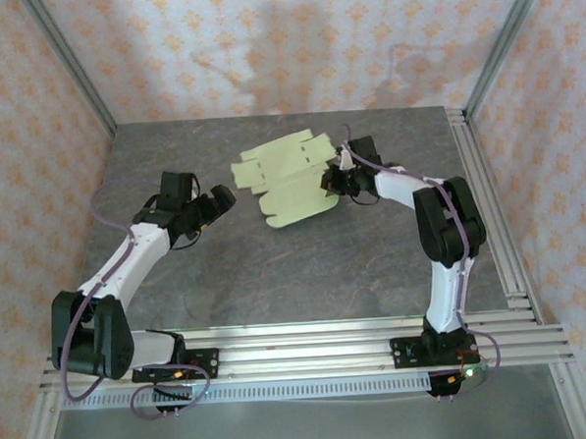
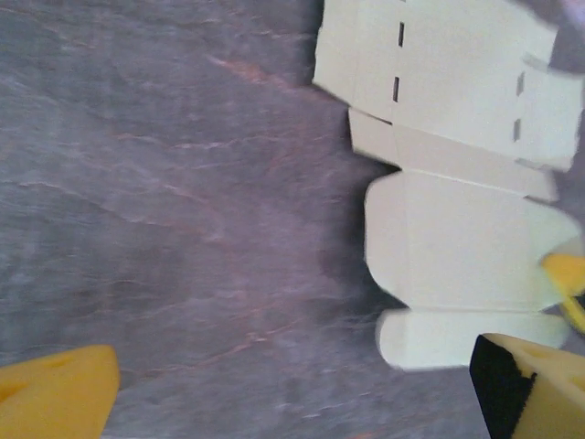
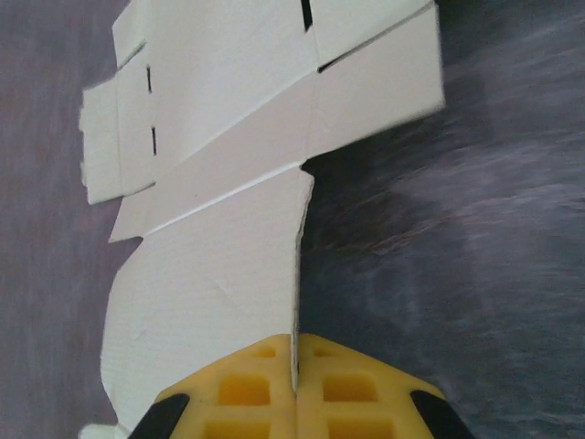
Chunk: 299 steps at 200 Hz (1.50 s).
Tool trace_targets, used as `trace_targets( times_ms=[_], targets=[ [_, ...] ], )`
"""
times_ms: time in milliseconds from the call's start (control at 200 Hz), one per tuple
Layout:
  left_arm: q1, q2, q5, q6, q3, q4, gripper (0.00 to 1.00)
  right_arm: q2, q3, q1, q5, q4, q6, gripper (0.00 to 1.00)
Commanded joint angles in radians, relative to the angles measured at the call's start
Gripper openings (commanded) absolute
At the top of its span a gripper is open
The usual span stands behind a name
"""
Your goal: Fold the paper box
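The grey desk (image 1: 305,268) is taken up toward its far middle by the paper box (image 1: 286,180), which lies there as an opened, nearly flat blank, its panels, flaps and rounded tabs spread out on the surface. No wall is seen standing and no tab is seen tucked into a slot, so the task is judged to be at an early stage, with almost all the folding left to do. Along the blank's right side one panel edge is pinched between the closed pads of the right tool (image 1: 332,183), and that panel appears to be lifted along its crease. The left tool (image 1: 218,204) is held wide apart and empty, just beside the blank's left flaps. The creasing of the panels and the locking of the tabs are judged to remain.
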<state>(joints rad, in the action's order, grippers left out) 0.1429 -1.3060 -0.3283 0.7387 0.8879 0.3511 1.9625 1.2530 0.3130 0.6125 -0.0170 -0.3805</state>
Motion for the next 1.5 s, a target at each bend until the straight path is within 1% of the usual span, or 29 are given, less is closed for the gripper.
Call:
trace_targets(
  times_ms=[0, 100, 180, 220, 300, 360, 400, 516, 611, 726, 991, 1051, 1131, 1246, 1426, 1492],
  targets=[
    [0.058, 0.019, 0.086, 0.201, -0.067, -0.13, 1.0, -0.048, -0.114, 0.001, -0.209, 0.288, -0.336, 0.0],
    [0.112, 0.031, 0.155, 0.354, -0.139, -0.278, 1.0, -0.043, -0.196, 0.006, -0.269, 0.405, -0.475, 0.0],
    [0.153, 0.042, 0.228, 0.525, -0.242, -0.505, 1.0, -0.055, -0.271, 0.023, -0.334, 0.517, -0.564, 0.0],
    [0.178, 0.044, 0.282, 0.582, -0.275, -0.6, 1.0, -0.066, -0.299, 0.041, -0.377, 0.552, -0.589, 0.0],
    [0.228, 0.048, 0.396, 0.632, -0.272, -0.634, 1.0, -0.101, -0.346, 0.079, -0.491, 0.586, -0.621, 0.0],
    [0.263, 0.043, 0.475, 0.649, -0.266, -0.652, 1.0, -0.118, -0.366, 0.106, -0.536, 0.611, -0.634, 0.0],
    [0.275, 0.03, 0.494, 0.663, -0.262, -0.682, 1.0, -0.128, -0.379, 0.119, -0.557, 0.632, -0.644, 0.0],
    [0.278, -0.046, 0.475, 0.706, -0.259, -0.796, 1.0, -0.152, -0.409, 0.158, -0.585, 0.686, -0.691, 0.0],
    [0.289, -0.117, 0.453, 0.743, -0.252, -0.903, 1.0, -0.181, -0.425, 0.192, -0.612, 0.693, -0.72, 0.0],
    [0.309, -0.167, 0.444, 0.763, -0.225, -0.94, 1.0, -0.219, -0.428, 0.223, -0.642, 0.69, -0.724, 0.0],
    [0.342, -0.266, 0.389, 0.903, -0.181, -0.98, 1.0, -0.225, -0.422, 0.231, -0.637, 0.724, -0.748, 0.0],
    [0.346, -0.303, 0.368, 0.932, -0.172, -1.018, 0.96, -0.222, -0.419, 0.233, -0.629, 0.73, -0.752, 0.0],
    [0.351, -0.357, 0.355, 0.974, -0.16, -1.078, 0.87, -0.22, -0.422, 0.236, -0.626, 0.736, -0.747, 0.0],
    [0.358, -0.437, 0.346, 0.99, -0.139, -1.164, 0.82, -0.216, -0.429, 0.236, -0.615, 0.757, -0.753, 0.0],
    [0.364, -0.523, 0.331, 1.005, -0.089, -1.228, 0.76, -0.211, -0.428, 0.236, -0.597, 0.764, -0.755, 0.0],
    [0.364, -0.549, 0.324, 1.008, -0.07, -1.241, 0.69, -0.207, -0.43, 0.237, -0.595, 0.77, -0.76, 0.0]
  ],
)
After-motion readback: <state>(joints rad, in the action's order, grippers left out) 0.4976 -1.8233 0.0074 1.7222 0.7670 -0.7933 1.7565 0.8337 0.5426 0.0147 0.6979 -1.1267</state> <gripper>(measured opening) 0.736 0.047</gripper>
